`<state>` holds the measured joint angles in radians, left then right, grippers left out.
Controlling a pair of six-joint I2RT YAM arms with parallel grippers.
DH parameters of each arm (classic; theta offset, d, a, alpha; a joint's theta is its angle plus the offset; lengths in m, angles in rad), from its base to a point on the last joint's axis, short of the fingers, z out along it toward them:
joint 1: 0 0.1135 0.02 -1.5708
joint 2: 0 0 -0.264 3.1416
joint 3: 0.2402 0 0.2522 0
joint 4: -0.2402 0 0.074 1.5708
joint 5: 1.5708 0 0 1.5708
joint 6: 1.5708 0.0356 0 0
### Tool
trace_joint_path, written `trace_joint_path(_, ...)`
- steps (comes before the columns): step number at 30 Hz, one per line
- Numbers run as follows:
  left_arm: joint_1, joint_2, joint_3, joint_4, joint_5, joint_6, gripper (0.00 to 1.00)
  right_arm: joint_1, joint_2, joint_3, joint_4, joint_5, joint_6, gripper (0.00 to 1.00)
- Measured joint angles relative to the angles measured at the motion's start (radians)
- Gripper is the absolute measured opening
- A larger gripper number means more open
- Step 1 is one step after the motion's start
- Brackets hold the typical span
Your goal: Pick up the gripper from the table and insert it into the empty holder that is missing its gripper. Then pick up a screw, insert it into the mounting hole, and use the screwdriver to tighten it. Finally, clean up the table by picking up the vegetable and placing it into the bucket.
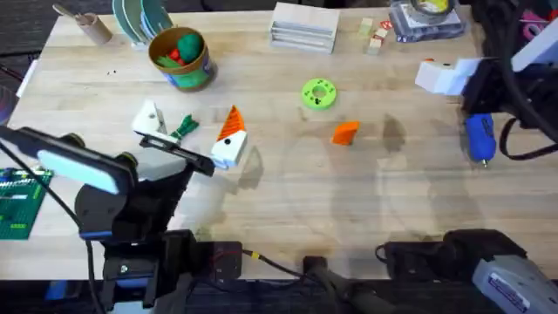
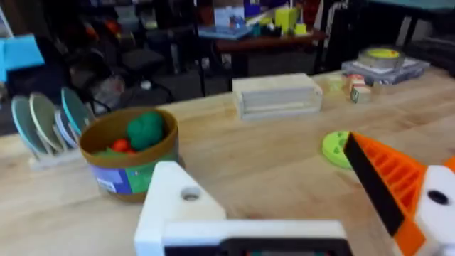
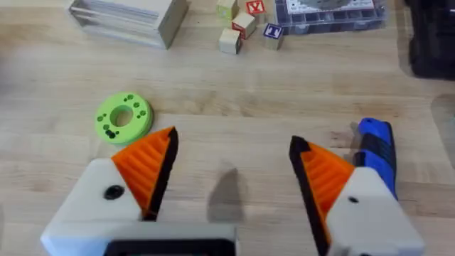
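The loose orange gripper [image 1: 345,132] lies on the table right of centre. My left gripper [image 1: 190,120] is open; one finger is the bare white holder [image 1: 148,118] [image 2: 178,203] with its mounting hole [image 2: 190,194], and the other carries an orange tip [image 2: 384,181]. The green vegetable [image 1: 183,128] lies flat between those fingers. The bucket [image 1: 180,57] [image 2: 128,153] stands behind, holding a green ball and red pieces. My right gripper [image 3: 233,139] is open above the table, with the blue screwdriver [image 1: 480,137] [image 3: 377,146] beside one of its fingers. No screw can be made out.
A green ring disc [image 1: 318,93] [image 3: 122,117] lies near the middle. A pale slatted box, small blocks [image 3: 245,25], a parts box with tape [image 1: 427,17] and a dish rack [image 1: 139,17] line the far edge.
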<state>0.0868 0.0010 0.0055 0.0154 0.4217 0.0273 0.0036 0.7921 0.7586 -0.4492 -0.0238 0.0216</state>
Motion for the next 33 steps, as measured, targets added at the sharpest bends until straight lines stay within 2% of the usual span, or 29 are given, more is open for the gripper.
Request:
trace_joint_path(4, 0.0, 0.0, 0.0, -0.066, 0.0, -0.011, 0.994, 0.0, 0.0, 0.0, 0.0, 0.0, 0.0, 0.993)
trace_joint_path(21, 0.0, 0.0, 0.0, -0.067, 0.01, -0.014, 0.993, 0.0, 0.0, 0.0, 0.0, 0.0, 0.0, 0.991)
trace_joint_path(29, 0.0, 0.0, 0.0, -0.071, 0.229, -0.014, 0.993, 0.0, 0.0, 0.0, 0.0, 0.0, 0.0, 0.994)
trace_joint_path(33, 0.0, 0.0, 0.0, -0.072, 0.283, -0.014, 0.993, 0.0, 0.0, 0.0, 0.0, 0.0, 0.0, 0.993)
